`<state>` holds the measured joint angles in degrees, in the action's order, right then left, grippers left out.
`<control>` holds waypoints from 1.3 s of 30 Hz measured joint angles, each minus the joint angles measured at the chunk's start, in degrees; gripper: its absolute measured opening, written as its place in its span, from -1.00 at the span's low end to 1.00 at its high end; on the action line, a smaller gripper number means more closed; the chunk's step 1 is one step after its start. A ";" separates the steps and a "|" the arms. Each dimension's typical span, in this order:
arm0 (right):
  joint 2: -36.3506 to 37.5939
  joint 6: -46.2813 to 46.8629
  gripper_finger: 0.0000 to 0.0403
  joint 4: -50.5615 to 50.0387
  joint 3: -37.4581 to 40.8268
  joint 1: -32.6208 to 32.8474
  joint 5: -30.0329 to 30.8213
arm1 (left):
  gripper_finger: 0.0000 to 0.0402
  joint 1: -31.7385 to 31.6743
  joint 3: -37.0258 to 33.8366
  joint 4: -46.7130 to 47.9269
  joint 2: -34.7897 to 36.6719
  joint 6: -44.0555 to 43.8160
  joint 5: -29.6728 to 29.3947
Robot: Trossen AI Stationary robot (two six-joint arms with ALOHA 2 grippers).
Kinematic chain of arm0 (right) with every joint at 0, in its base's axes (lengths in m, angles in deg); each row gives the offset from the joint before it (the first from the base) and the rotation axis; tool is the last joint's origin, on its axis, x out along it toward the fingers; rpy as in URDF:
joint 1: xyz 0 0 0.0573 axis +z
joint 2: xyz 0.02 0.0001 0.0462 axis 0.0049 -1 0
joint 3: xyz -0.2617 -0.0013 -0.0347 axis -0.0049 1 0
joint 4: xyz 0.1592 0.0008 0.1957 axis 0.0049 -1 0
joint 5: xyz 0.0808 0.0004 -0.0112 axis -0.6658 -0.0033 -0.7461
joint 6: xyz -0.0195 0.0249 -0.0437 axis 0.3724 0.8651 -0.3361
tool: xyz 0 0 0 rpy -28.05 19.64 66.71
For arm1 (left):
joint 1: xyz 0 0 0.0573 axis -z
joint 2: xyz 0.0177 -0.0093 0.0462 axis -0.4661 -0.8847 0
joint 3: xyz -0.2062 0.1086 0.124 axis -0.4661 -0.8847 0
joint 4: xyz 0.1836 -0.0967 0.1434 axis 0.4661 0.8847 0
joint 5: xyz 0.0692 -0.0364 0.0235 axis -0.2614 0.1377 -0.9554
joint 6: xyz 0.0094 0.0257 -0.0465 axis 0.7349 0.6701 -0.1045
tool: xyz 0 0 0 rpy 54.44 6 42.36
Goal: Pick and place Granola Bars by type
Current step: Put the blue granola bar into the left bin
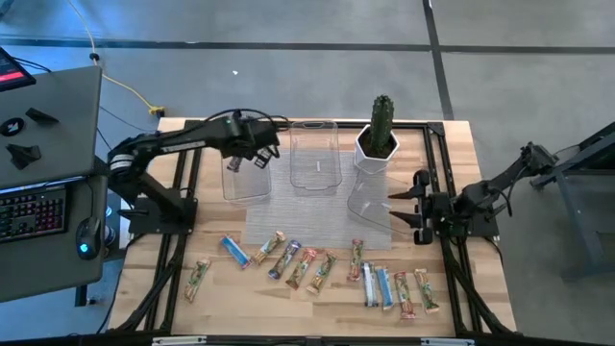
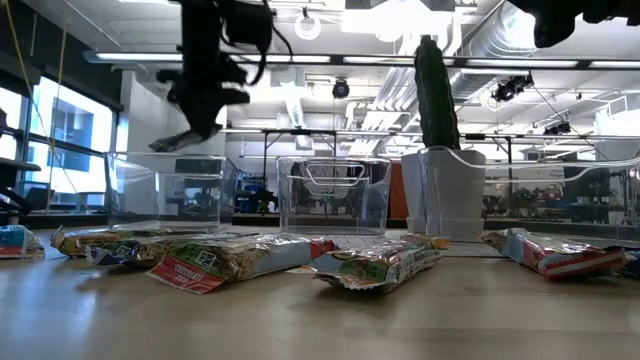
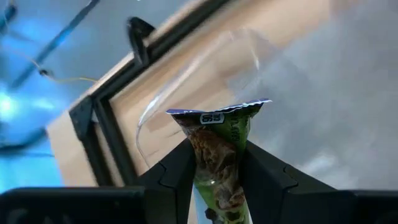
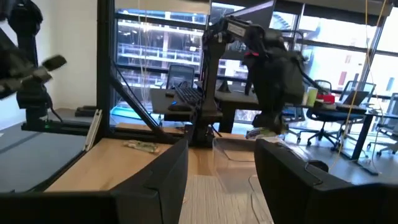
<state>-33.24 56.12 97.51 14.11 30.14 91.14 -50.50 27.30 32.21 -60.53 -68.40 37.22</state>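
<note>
While most bars (image 1: 317, 271) lay in a loose row along the desk's (image 1: 452, 154) near edge, the left end effector (image 3: 217, 163) was clamped on one green bar (image 3: 219, 149), hanging above the left bin (image 1: 246, 173). Risk: it gripped only the wrapper's lower part, so the bar could slip or swing and, if let go off-centre, strike the rim and fall outside. Beside the right bin (image 1: 368, 200), the right end effector (image 1: 396, 209) waited with its fingers parted, empty. Middle bin (image 1: 315, 158) and cactus pot (image 1: 377, 149) stood farther back.

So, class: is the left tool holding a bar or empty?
Holding one: the left tool is shut on a green bar, above the clear bin.
</note>
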 joint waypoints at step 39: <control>-0.16 -1.41 -0.16 2.68 0.11 0.01 -0.12 | 0.13 -4.93 3.39 2.52 -20.38 34.78 7.04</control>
<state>-33.40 54.71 100.19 14.22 30.16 91.01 -55.43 30.69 34.74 -80.91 -33.62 44.26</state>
